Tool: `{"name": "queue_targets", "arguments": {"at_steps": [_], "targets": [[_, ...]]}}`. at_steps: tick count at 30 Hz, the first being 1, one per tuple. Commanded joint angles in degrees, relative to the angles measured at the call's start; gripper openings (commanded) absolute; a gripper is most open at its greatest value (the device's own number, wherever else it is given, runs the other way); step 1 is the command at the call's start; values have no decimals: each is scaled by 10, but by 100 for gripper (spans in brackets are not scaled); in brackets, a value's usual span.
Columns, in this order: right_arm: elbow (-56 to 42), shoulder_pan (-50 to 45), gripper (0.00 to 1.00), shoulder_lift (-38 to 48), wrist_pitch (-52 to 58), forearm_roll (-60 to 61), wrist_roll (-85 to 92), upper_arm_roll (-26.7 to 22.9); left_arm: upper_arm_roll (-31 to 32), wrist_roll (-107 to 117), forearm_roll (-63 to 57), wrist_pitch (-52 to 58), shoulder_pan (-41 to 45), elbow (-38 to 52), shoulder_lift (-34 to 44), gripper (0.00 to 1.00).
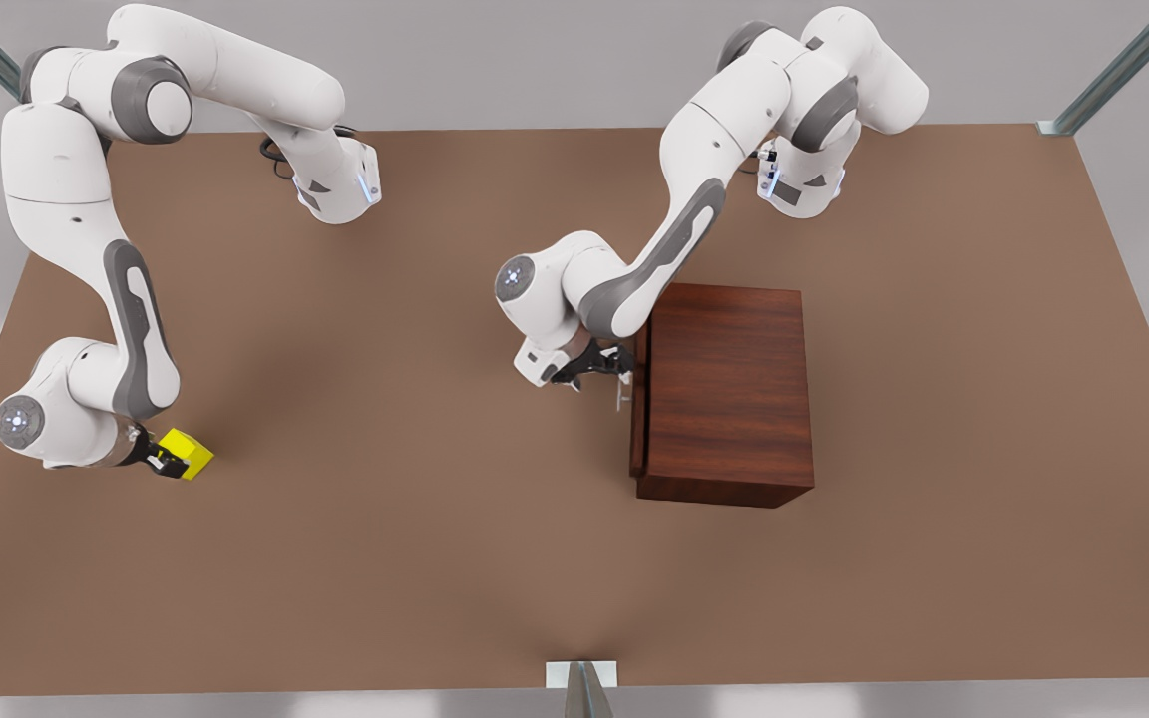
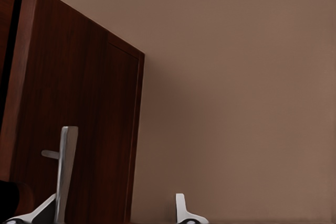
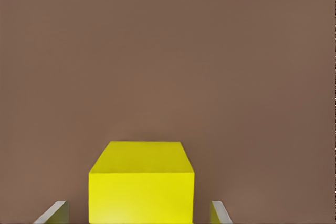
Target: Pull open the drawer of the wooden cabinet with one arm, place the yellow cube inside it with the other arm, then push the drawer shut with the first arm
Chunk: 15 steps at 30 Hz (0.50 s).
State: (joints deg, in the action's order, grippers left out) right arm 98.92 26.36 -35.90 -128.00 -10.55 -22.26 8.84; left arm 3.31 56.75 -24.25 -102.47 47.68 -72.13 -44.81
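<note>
The left gripper (image 1: 606, 367) is sitting at the cabinet (image 1: 729, 394) front, on the side facing the front view's left. Its fingers (image 2: 185, 211) are standing apart, one on each side of the thin silver handle (image 2: 67, 169) in the left wrist view, and whether they are touching the bar I cannot tell. The drawer (image 1: 640, 399) is showing as a narrow panel along that face, standing out slightly from the cabinet body (a dark gap is running beside it in the left wrist view).

Well apart from all this, toward the front view's left edge, the right gripper (image 1: 168, 461) is reaching down to the cube (image 1: 187, 453), which is lying on the brown table (image 1: 385, 519). In the right wrist view the cube (image 3: 140, 182) is sitting between the two fingers (image 3: 219, 212), which are spread wider than it, with gaps on both sides, so nothing is being clamped.
</note>
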Motion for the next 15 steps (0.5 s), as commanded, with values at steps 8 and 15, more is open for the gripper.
{"name": "queue_targets", "arguments": {"at_steps": [8,15], "targets": [[25,10,100,-7,-52,-21,1,1,6,65,3,-49,8,1,0,100],[29,11,100,-12,-61,-21,-8,7,6,64,4,-65,19,3,-2,100]]}}
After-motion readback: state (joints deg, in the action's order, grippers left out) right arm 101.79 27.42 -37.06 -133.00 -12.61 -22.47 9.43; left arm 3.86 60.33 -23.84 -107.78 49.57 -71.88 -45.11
